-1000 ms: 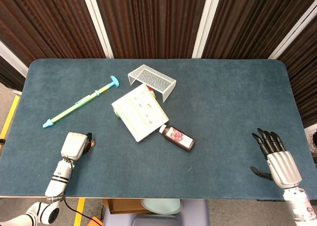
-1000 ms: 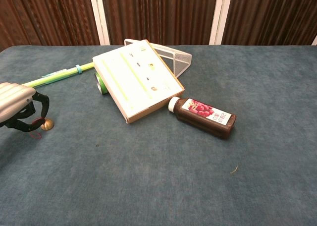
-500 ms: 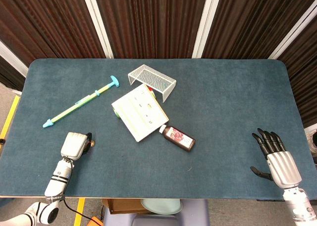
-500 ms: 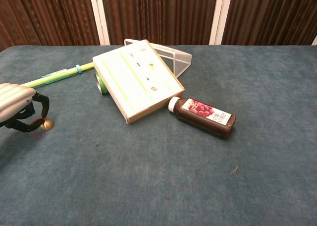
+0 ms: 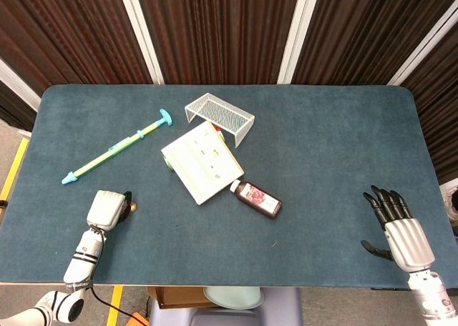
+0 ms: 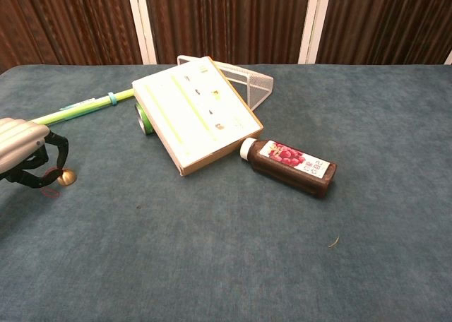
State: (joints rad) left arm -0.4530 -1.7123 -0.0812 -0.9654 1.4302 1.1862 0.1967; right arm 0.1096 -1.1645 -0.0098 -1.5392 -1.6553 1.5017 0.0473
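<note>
My left hand (image 5: 106,210) lies near the table's front left corner, its dark fingers curled in; it also shows at the left edge of the chest view (image 6: 25,149). At the fingertips it pinches a small brass bell (image 6: 66,176) on a red loop, a tiny speck in the head view (image 5: 132,207). My right hand (image 5: 401,233) hovers at the front right edge with its fingers spread and nothing in it; the chest view does not show it.
A flat white box (image 5: 202,161) lies mid-table, propped on a green roll (image 6: 143,118). A dark juice bottle (image 5: 259,199) lies at its right corner. Behind stands a white wire rack (image 5: 220,115). A long green and blue stick (image 5: 118,147) lies at the left.
My left hand has slid a trifle to the left with the bell. Nothing else has moved.
</note>
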